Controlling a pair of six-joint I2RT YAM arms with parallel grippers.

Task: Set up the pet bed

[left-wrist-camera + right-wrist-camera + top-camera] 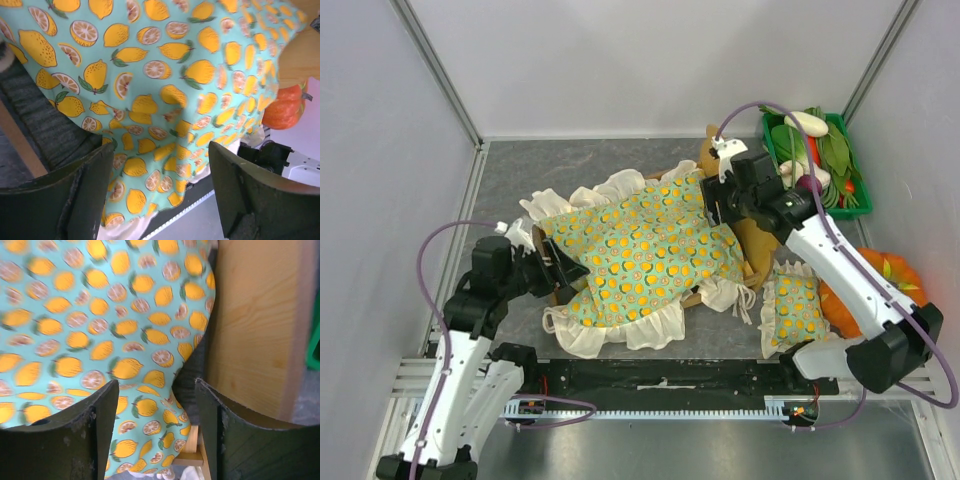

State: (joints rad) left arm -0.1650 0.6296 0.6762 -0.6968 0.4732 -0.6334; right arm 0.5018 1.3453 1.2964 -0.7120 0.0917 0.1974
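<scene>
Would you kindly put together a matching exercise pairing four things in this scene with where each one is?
Things:
1 blanket
2 pillow
3 green bin
4 pumpkin

Places:
A far right corner
B draped over the pet bed
C lying flat to the right of the bed, on the near side
D right edge, nearer than the bin

Pairs: 1-B, 2-C, 3-A, 4-D

Bright, even light; soft shadows; both wrist views partly blurred.
</scene>
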